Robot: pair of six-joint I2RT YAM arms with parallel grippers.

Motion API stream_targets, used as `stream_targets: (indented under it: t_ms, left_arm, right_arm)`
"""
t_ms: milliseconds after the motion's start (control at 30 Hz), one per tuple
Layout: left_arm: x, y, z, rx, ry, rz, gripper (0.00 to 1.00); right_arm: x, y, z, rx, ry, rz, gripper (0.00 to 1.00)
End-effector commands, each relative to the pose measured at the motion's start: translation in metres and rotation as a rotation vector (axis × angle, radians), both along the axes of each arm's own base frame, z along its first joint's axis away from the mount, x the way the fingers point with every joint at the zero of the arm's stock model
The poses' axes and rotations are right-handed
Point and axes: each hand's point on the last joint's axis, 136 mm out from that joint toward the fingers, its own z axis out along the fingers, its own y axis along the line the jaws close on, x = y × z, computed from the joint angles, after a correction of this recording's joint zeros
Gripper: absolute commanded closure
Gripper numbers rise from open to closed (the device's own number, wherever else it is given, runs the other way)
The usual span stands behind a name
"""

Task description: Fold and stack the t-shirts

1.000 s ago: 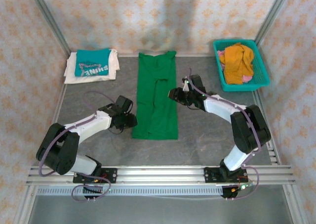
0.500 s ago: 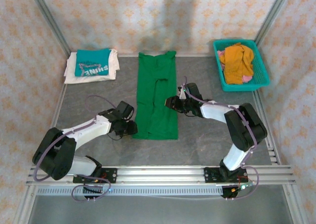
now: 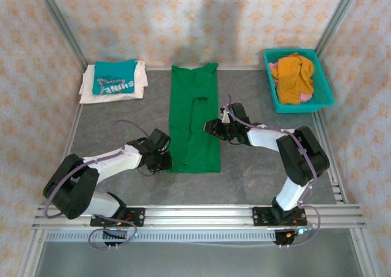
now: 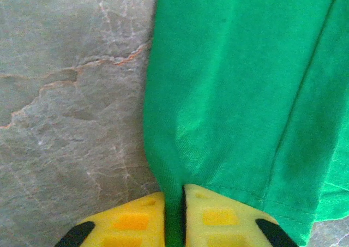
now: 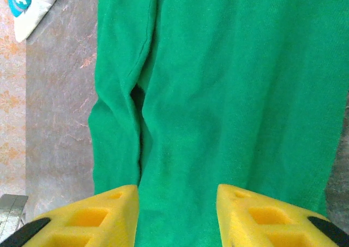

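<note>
My left gripper (image 4: 174, 217) has its jaws pinched tight on the near left hem corner of the green t-shirt (image 4: 245, 83). My right gripper (image 5: 177, 214) stands part-open over the shirt's right edge. The shirt lies folded lengthwise mid-table (image 3: 263, 173). The teal t-shirt (image 3: 114, 78) lies on the white t-shirt (image 3: 140, 81) at the far left corner.

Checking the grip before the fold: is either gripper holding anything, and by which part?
The left gripper pinches the green t-shirt at its near left corner, by the hem. The right gripper stands open over it, holding nothing.
</note>
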Motion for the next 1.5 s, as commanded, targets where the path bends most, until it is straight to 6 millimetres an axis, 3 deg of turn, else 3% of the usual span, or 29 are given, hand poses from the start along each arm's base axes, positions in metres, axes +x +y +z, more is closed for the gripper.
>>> stream_targets:
  t_ms: [0, 133, 333, 500, 633, 1067, 1467]
  left_arm:
    - [0.001, 0.001, -0.001, -0.007, -0.024, 0.023, 0.94]
    - [-0.001, 0.005, 0.001, -0.005, -0.039, 0.041, 1.0]
    - [-0.01, 0.016, 0.001, 0.021, -0.045, 0.051, 1.0]
    - [-0.014, 0.007, 0.004, -0.05, -0.06, 0.028, 1.0]
    - [-0.021, 0.012, 0.0, -0.044, -0.057, 0.031, 1.0]
    - [-0.021, 0.011, -0.005, -0.044, -0.056, 0.026, 1.0]
    - [-0.02, 0.011, -0.007, -0.04, -0.056, 0.023, 1.0]
  right_arm:
    - [-0.022, -0.007, 0.016, 0.003, 0.001, 0.006, 0.57]
    - [-0.055, -0.023, 0.016, -0.002, 0.068, -0.013, 0.54]
    - [-0.101, -0.051, -0.003, -0.069, 0.19, -0.053, 0.44]
    - [-0.125, -0.045, -0.01, -0.045, 0.267, -0.02, 0.47]
    - [-0.14, -0.041, -0.019, -0.041, 0.294, -0.023, 0.48]
    - [-0.151, -0.013, -0.035, -0.02, 0.326, 0.007, 0.51]
    - [-0.148, -0.033, -0.032, -0.115, 0.301, -0.071, 0.52]
